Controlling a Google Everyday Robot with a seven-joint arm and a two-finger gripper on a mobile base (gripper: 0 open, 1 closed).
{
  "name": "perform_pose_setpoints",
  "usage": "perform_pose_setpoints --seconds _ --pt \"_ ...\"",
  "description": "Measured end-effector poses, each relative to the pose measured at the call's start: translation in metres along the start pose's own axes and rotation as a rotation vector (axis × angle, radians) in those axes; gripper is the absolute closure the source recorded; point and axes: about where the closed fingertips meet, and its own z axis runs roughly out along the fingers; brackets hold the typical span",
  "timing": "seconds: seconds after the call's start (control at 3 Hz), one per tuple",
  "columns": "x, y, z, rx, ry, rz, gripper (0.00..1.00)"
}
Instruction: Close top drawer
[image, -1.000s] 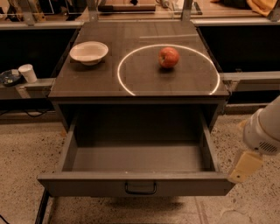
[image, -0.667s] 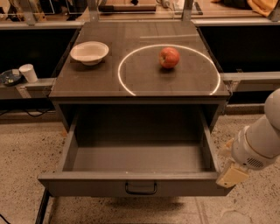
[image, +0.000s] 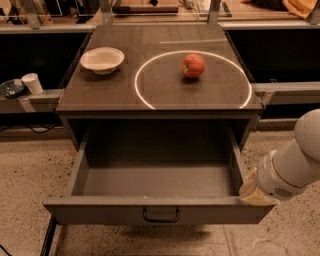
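The top drawer (image: 155, 212) is a large grey metal box pulled fully open below the dark tabletop. It is empty inside. Its flat front panel carries a small black centre handle (image: 161, 215). My gripper (image: 254, 192) comes in from the right on a white arm (image: 295, 162). Its beige tip sits at the right end of the drawer's front panel, at the top right corner, touching or nearly touching it.
On the tabletop (image: 100, 95) stand a white bowl (image: 102, 59) at the back left and a red apple (image: 193, 65) inside a white ring. A white cup (image: 33, 83) sits on a ledge at far left. Speckled floor (image: 30, 170) lies on both sides of the drawer.
My gripper has moved left and a little down, from beside the drawer's right side to its front right corner. The drawer has not moved.
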Motion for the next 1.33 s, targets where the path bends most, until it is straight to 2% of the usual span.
perform_pose_setpoints --seconds 0.33,0.67,1.0,1.33 --pt "0.000 0.000 0.000 0.000 0.000 0.000 1.00" --pt "-0.013 0.020 0.003 0.056 0.024 -0.041 1.00" --pt "-0.024 0.045 0.011 0.081 0.055 -0.088 1.00" --pt "-0.027 0.053 0.040 0.039 0.064 -0.112 1.00"
